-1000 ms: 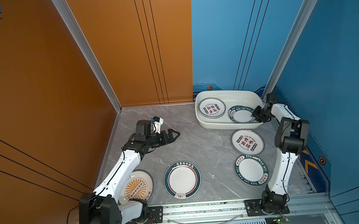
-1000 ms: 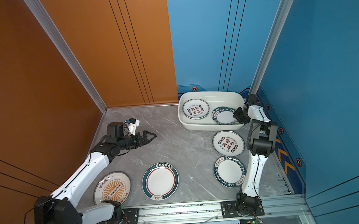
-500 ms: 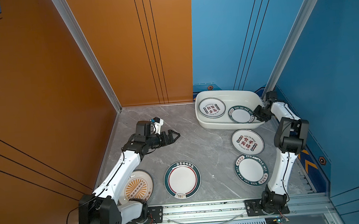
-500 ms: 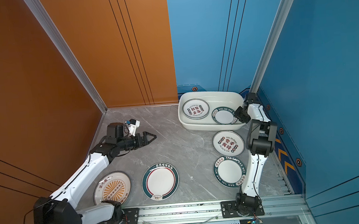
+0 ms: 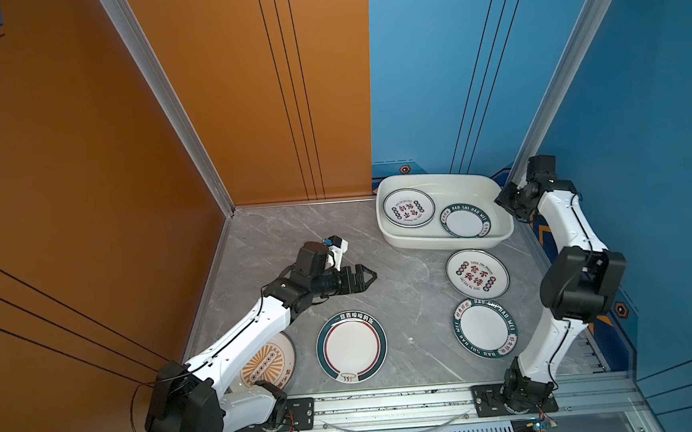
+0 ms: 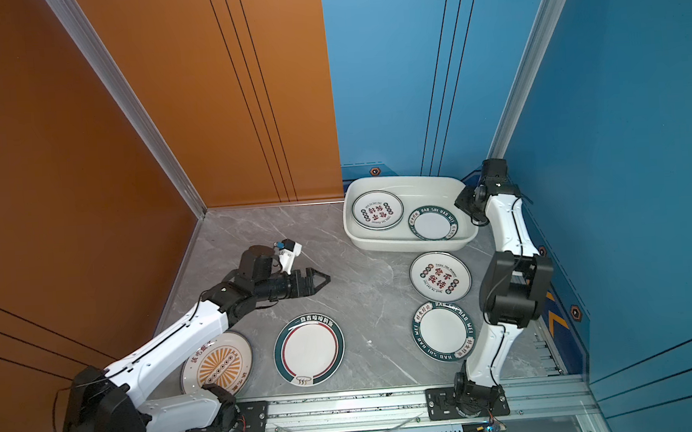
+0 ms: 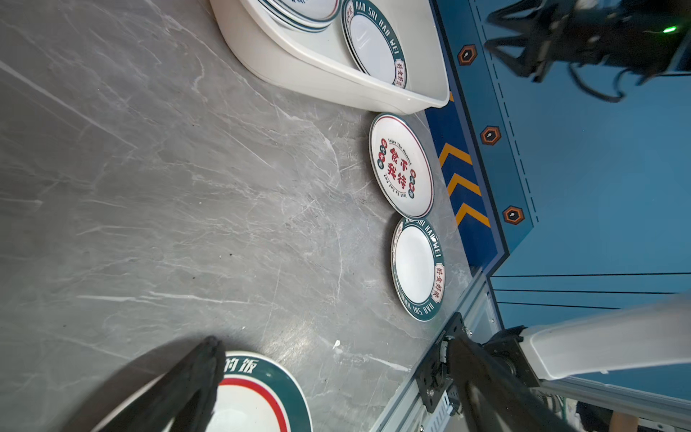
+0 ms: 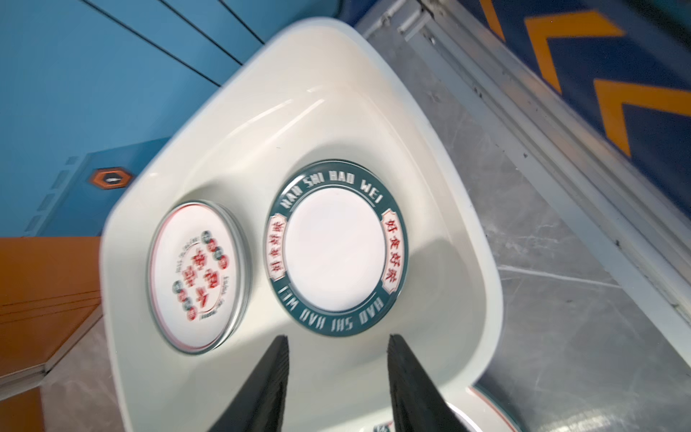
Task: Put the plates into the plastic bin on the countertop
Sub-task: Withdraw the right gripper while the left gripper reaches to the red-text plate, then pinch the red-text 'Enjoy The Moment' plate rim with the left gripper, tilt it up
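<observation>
Your left pincer (image 5: 371, 277), mid-frame, gapes empty over veined grey tabletop (image 5: 403, 288); your right pincer (image 8: 338, 338) hangs released above glossy round-cornered bin (image 8: 374, 112).

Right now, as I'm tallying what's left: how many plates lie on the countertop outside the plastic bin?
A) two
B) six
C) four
C: on the countertop outside the plastic bin lie the sunburst plate, the red-ringed plate, the green-lettered plate and the red-character plate.
</observation>
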